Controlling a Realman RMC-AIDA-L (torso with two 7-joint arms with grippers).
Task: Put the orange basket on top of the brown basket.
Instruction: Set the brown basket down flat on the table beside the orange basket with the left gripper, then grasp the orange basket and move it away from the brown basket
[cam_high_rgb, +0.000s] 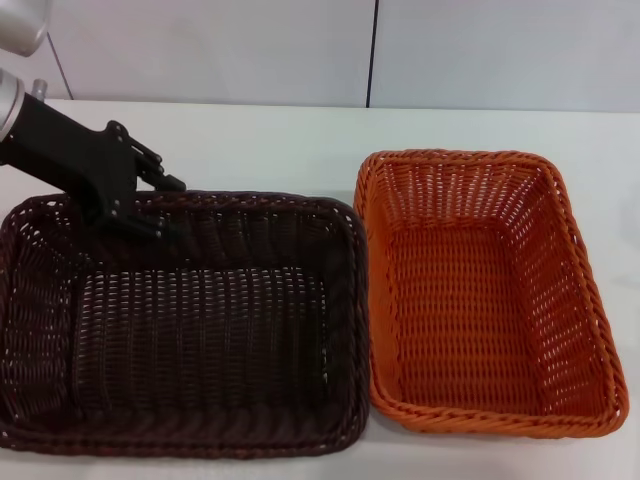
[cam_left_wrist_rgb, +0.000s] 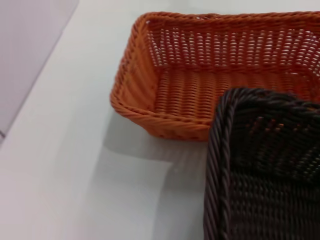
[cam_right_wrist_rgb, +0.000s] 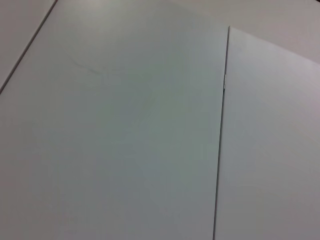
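The bright orange woven rectangular tray basket (cam_high_rgb: 485, 290) is seen resting on the white table (cam_high_rgb: 300, 140), just beside the very dark brown woven rectangular tray basket (cam_high_rgb: 185, 320) on its right, their long rims close or touching, so the stacking is judged not yet begun. The black left gripper (cam_high_rgb: 140, 200) is placed at the far rim of the brown basket near its left corner, and its fingers are spread, not pinched on the braid. The right gripper is not shown in any view, and the lifting and placing of the orange basket onto the brown one are all left to be done.
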